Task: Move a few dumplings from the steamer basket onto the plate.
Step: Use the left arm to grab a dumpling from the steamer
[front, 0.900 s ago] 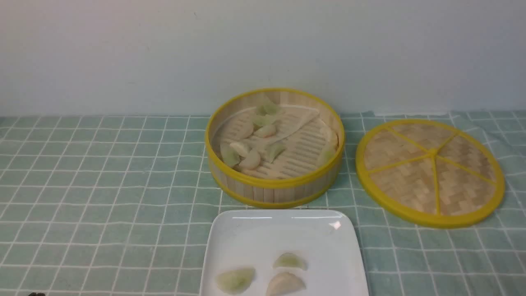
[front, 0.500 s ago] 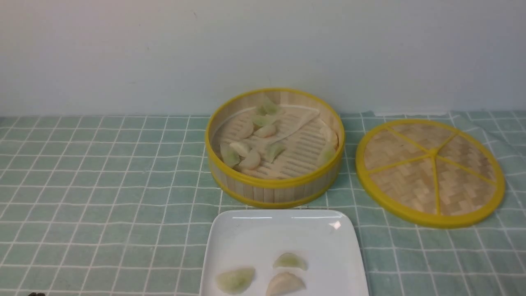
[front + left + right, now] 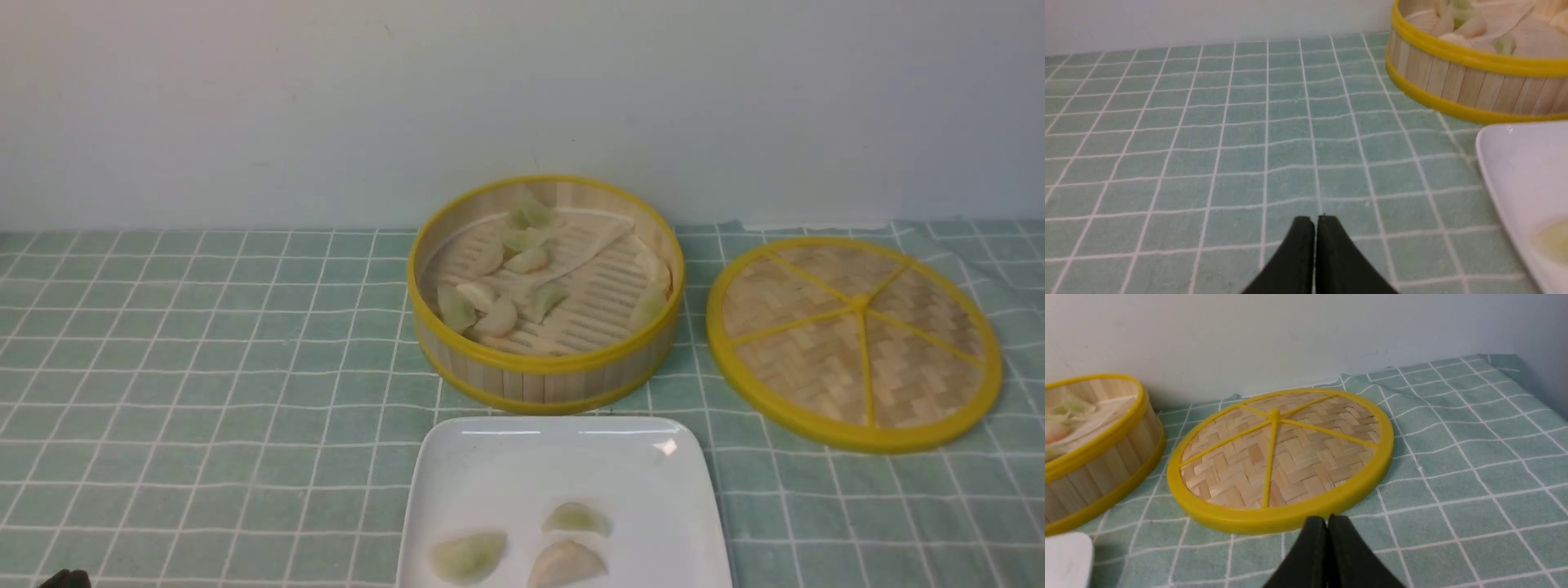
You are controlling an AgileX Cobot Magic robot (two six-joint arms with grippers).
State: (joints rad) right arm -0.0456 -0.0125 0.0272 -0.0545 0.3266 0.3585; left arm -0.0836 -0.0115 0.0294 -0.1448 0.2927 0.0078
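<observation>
The steamer basket (image 3: 545, 376) stands at the table's middle with several pale green and whitish dumplings (image 3: 498, 317) on its slatted floor. In front of it lies the white square plate (image 3: 522, 465), which carries three dumplings (image 3: 575, 518) near its front. Over the cloth to the left of the plate, my left gripper (image 3: 1315, 219) is shut and empty, with the basket (image 3: 1457, 81) and the plate (image 3: 1515, 171) off to one side; only a dark tip (image 3: 65, 579) of it shows in the front view. My right gripper (image 3: 1327, 519) is shut and empty, well short of the lid's rim.
The flat woven lid (image 3: 853, 343) with yellow spokes lies on the cloth right of the basket, well in front of the right gripper (image 3: 1282, 457). A green checked cloth (image 3: 204, 367) covers the table. A pale wall stands close behind the basket.
The dark tip of the left gripper has edged slightly further into the bottom left corner of the front view. Basket, plate, dumplings and lid have not moved.
</observation>
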